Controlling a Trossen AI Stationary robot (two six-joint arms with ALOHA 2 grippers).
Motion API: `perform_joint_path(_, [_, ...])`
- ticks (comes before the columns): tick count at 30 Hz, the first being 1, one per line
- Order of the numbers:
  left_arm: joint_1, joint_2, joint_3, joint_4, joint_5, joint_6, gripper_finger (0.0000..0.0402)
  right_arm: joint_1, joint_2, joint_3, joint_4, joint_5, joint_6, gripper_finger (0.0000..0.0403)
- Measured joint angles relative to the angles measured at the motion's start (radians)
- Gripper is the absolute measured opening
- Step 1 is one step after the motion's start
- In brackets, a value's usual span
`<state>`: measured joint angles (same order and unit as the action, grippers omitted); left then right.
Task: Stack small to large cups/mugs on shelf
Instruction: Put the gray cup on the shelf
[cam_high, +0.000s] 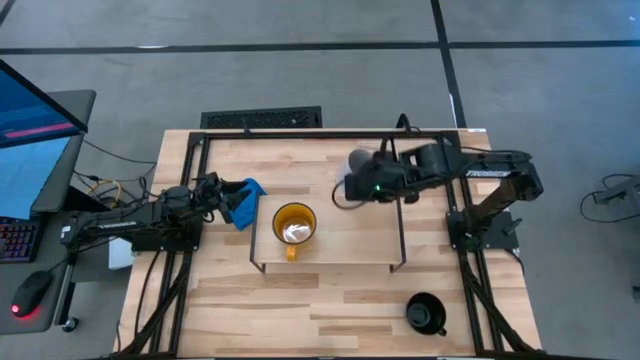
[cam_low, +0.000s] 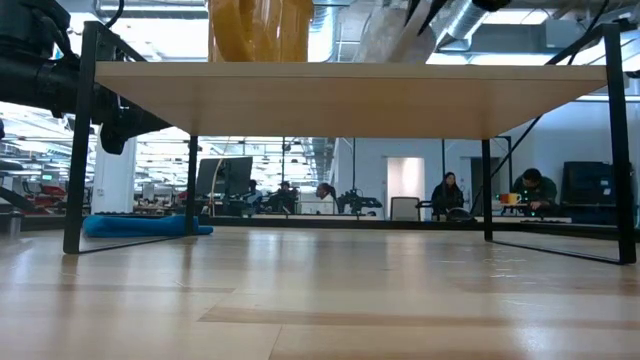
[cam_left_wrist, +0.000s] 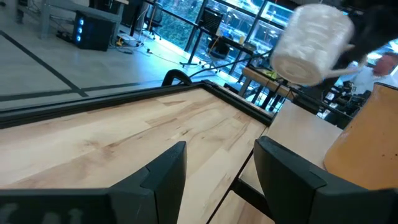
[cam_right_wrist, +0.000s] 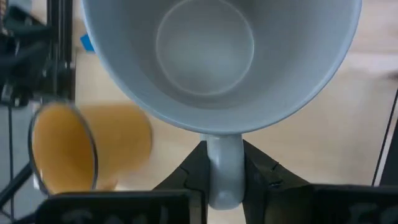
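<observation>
The pale grey-white mug hangs in the air over the far right part of the shelf, held by my right gripper. The yellow-orange mug stands upright on the shelf's left half; it also shows in the right wrist view and the left wrist view. The black mug stands on the table near its near right corner. My left gripper is open, left of the shelf and over the blue cloth, touching nothing. My right gripper pinches the grey-white mug's handle between its two fingers, reaching steeply down from the table's right. The mug is lifted clear and roughly upright, its open mouth facing up toward the wrist.
The shelf's black wire legs stand at its ends. The blue cloth lies on the table beside the left leg. A black floor grille lies beyond the table's far edge. Bare tabletop lies near the front edge.
</observation>
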<state>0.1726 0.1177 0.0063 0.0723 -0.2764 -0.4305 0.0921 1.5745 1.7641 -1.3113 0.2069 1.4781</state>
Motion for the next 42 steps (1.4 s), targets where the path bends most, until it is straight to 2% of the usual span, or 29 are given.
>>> perform_joint_path(10, [0.0,0.0,0.0,0.0,0.0,0.044,0.0179,0.171,0.003,0.0,-0.02,0.01,0.152,0.0069])
perform_joint_path(18, [0.0,0.0,0.0,0.0,0.001,0.045,0.0179,0.216,0.115,0.017,0.0,-0.009,0.198,0.0069])
perform_joint_path(27, [0.0,0.004,0.0,-0.001,0.007,0.046,0.0179,0.205,0.252,0.174,-0.078,0.005,0.21,0.0069])
perform_joint_path(42, [0.0,0.013,0.0,-0.003,0.019,0.079,0.0179,0.22,0.461,0.472,-0.261,-0.053,0.258,0.0069])
